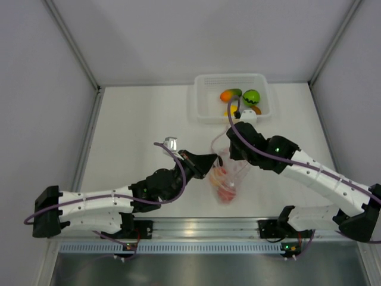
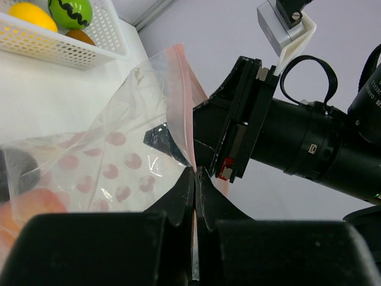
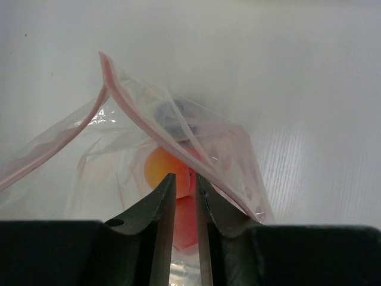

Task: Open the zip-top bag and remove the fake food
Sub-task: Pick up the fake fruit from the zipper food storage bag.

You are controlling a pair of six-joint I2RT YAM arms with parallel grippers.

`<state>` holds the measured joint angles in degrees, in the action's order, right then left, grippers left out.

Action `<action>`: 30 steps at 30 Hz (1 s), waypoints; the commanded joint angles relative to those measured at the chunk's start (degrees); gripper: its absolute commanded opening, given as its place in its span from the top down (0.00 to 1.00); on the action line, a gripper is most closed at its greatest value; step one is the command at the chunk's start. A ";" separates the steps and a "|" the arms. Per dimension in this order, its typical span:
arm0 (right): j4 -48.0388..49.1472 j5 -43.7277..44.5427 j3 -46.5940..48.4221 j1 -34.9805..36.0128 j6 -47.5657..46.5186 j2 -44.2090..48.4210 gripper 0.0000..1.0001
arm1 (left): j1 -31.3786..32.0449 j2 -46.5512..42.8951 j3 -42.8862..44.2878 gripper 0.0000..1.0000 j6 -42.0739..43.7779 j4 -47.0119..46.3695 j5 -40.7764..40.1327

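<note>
two arms meet at the zip-top bag (image 1: 229, 179). it sits near the middle of the surface (image 1: 143, 131), at 6 o'clock from the white tray (image 1: 199, 107) in the top view. the two halves of its pink-red strip (image 3: 128, 101) stand apart, so the mouth is open.

left pincer (image 2: 194, 174): closed tight on the bag's edge, right at the strip, on the bag's 9 o'clock side in the top view. a thin film of plastic runs between its fingers (image 2: 178, 199).

right pincer (image 3: 184, 182): narrow, with only a slim gap. clear plastic of the bag wall lies in that gap, but it does not grip the bag yet. one strip half crosses over the tip of one finger. the other half runs off towards 9 o'clock in its wrist view.

fake food (image 1: 225, 192) inside the bag, seen through the plastic:
- a peach-orange piece (image 3: 156, 168)
- a pink-red piece (image 3: 184, 223) at 6 o'clock of it
- a dark piece (image 3: 174, 114) at 12 o'clock

in the tray:
- an orange-green mango (image 1: 230, 94)
- a green piece with black marks (image 1: 251, 96) at 3 o'clock of the mango
- a yellow piece (image 1: 230, 111) at 6 o'clock of the mango
- a brown piece (image 1: 256, 110) at 6 o'clock of the green one

whether the bag's bottom rests on the surface cannot be told.
</note>
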<state>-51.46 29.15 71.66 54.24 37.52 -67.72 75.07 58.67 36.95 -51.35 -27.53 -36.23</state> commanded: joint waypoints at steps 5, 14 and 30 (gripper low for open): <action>5.14 -2.17 2.79 3.24 0.71 -2.94 0.80 | 0.34 -0.40 1.55 1.00 -0.41 -0.95 -0.42; 9.00 3.20 1.38 6.85 6.51 -4.70 0.82 | 0.34 0.03 1.37 1.00 -0.68 -0.95 -0.60; 16.39 5.57 -6.17 7.28 12.31 -0.13 0.83 | 0.43 -0.05 0.93 1.00 -2.44 -1.04 -0.69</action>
<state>-39.57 33.45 67.42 60.27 47.68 -67.33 75.16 58.76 36.95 -53.08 -27.31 -36.53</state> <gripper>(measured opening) 0.178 0.021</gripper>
